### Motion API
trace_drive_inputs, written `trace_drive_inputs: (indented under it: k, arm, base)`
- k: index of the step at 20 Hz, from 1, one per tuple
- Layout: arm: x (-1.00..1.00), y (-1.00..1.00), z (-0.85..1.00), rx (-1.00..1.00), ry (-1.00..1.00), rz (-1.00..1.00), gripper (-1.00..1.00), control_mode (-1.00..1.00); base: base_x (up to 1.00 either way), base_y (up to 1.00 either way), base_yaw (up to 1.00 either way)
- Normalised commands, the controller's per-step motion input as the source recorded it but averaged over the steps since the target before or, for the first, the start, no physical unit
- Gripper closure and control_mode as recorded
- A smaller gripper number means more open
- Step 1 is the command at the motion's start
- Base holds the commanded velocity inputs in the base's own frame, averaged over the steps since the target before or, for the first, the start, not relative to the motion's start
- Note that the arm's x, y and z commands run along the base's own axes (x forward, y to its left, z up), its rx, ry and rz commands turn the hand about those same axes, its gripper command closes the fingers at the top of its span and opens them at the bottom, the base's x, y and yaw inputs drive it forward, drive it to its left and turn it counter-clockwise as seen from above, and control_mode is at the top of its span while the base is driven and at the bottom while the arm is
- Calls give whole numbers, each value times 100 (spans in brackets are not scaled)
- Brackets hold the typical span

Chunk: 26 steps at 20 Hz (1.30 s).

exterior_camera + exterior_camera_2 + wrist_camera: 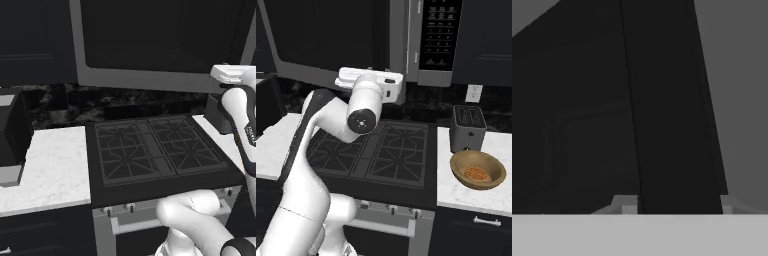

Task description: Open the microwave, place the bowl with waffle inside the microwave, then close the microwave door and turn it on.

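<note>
The microwave (381, 40) hangs above the stove (381, 150), and its top is cut off by the frame in both base views. The microwave door (331, 35) is a wide dark glass panel in a grey frame; in the right base view it seems to stand a little out from the body at its right edge, but I cannot say this for sure. The dark button panel (440, 32) sits on the right side.

The claw (677, 207) is at the door's long dark handle (672, 110). In the hand view the handle runs as a broad dark bar from top to bottom, and the two fingertips (626, 205) stand at each side of it at the bottom, very close to its edges. The tips are mostly cut off by the lower border, so I cannot tell whether they press the handle or only stand around it. In the right base view the white hand is near the door's lower right corner, and the fingers are hidden behind it.

The bowl (478, 169) stands on the white bench (476, 192) to the right of the stove, with the waffle (477, 174) lying inside it. A grey toaster (468, 128) stands just behind the bowl. At the left, a dark boxy appliance (12, 132) is partly cut off by the frame.
</note>
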Motion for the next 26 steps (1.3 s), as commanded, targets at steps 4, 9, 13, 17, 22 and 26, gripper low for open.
trace_drive_inputs:
  k: [4, 9, 13, 17, 22, 26]
  arm:
    - [-100, 88, 9, -4, 15, 25, 100, -100]
    - [-100, 81, 14, -6, 18, 32, 100, -100]
    - [-100, 94, 7, -11, 18, 31, 100, -100]
    - [-100, 100, 0, -15, 16, 27, 100, -100]
    - [-100, 100, 0, -26, 12, 19, 100, -100]
    - [-100, 100, 0, -32, 14, 17, 100, -100]
  base:
    - [0, 0, 0]
    - [0, 0, 0]
    - [0, 0, 0]
    - [0, 0, 0]
    - [0, 0, 0]
    - [0, 0, 0]
